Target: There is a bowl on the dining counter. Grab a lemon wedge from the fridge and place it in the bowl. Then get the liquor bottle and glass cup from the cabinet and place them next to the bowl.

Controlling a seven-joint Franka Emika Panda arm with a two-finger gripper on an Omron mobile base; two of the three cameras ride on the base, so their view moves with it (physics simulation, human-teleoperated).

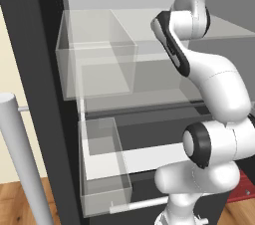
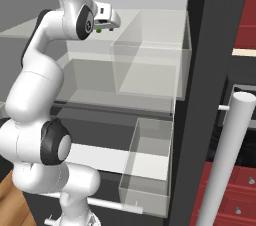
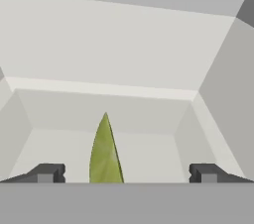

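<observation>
End effector (image 3: 127,173) is sitting wide open inside the fridge (image 1: 45,69), gripping nothing. Lemon wedge (image 3: 105,151) is lying on the pale shelf (image 3: 149,148) between the fingertips (image 3: 47,173), closer to one, not touching either.

Fridge (image 1: 50,119) open, interior pale grey. Upper shelf (image 2: 30,29) is a flat light slab running across the inside; in hand view it's a pale floor w/ side walls and back wall. Lemon wedge (image 3: 105,151) lies directly on that shelf floor, yellow-green, w/ its point toward the back, roughly mid-way btwn the side walls. Clear door bins (image 1: 97,64) hang at upper and lower levels; contents can't be made out.
</observation>
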